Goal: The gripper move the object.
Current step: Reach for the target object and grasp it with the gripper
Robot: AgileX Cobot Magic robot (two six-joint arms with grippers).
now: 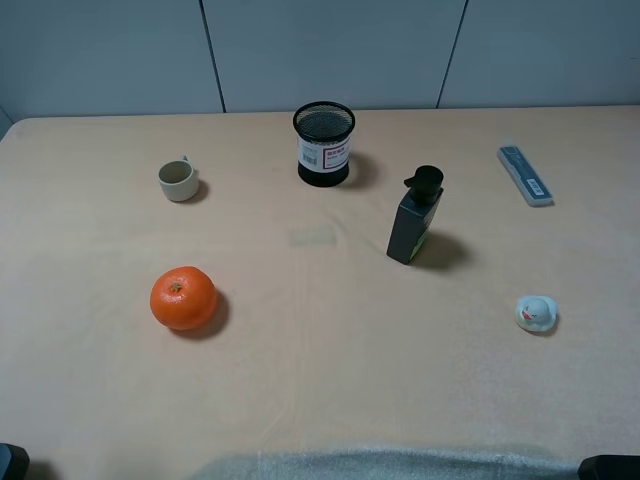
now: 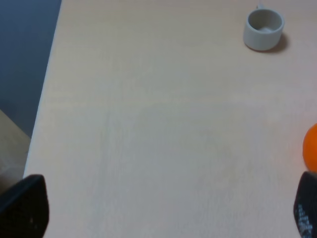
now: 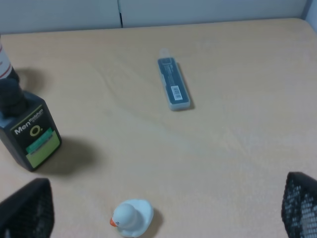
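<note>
Exterior high view: across the pale beige counter (image 1: 320, 400), a small beige cup (image 1: 178, 181), a round orange fruit (image 1: 183, 298), a black mesh pen holder (image 1: 324, 143), a dark pump bottle (image 1: 413, 220) and a flat grey-blue case (image 1: 525, 175) are seen. The tiny light-blue duck-shaped toy (image 1: 535, 313) is set at the near right. The left tool (image 2: 163, 208) and right tool (image 3: 163, 208) are spread wide, nothing held.
</note>
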